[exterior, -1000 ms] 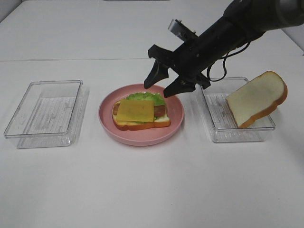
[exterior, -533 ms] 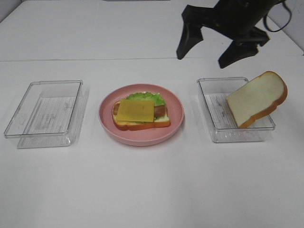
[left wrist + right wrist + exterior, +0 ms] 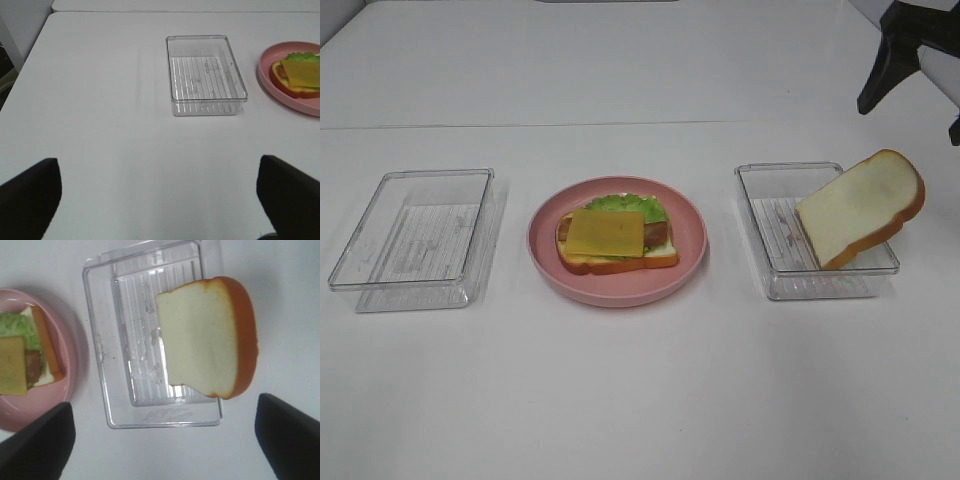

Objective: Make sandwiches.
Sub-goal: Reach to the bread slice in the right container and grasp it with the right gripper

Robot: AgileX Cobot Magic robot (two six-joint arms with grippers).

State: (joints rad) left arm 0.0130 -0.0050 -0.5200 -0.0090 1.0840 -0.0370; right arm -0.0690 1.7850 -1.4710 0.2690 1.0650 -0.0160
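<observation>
The sandwich (image 3: 616,240) lies open-faced on a pink plate (image 3: 690,262): a white bread slice with green lettuce, reddish meat and a yellow cheese slice on top. It also shows in the left wrist view (image 3: 299,76) and the right wrist view (image 3: 25,360). A second bread slice (image 3: 860,208) leans tilted on the right clear tray (image 3: 768,240); the right wrist view shows it too (image 3: 207,335). My right gripper (image 3: 912,122) is open and empty, high above that tray (image 3: 162,405). My left gripper (image 3: 157,162) is open and empty over bare table.
An empty clear tray (image 3: 415,238) stands left of the plate and shows in the left wrist view (image 3: 204,74). The white table has a seam line running across behind the trays.
My right gripper has risen from just behind the plate and swung right and back, staying open. The sandwich and the leaning bread slice have not moved.
</observation>
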